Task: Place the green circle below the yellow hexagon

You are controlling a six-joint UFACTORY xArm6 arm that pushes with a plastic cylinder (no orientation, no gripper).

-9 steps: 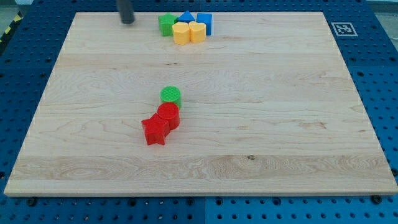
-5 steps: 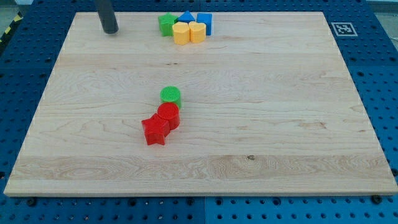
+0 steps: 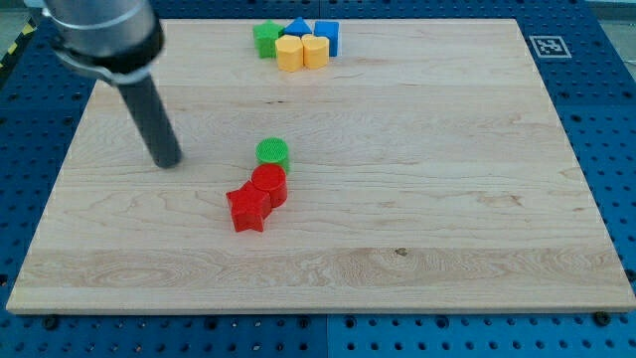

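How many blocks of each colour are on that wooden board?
Green: 2, the green circle and a green block
Red: 2, the red cylinder and red star
Yellow: 2, the yellow hexagon and a yellow block
Blue: 2, the blue triangle and blue cube
Total: 8

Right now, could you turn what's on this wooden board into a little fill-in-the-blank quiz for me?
1. My tip stands to the view's ____ of the green circle.
2. The green circle touches a ____ cylinder.
3. The yellow hexagon sits in the cluster at the view's ____.
Missing words: left; red; top.
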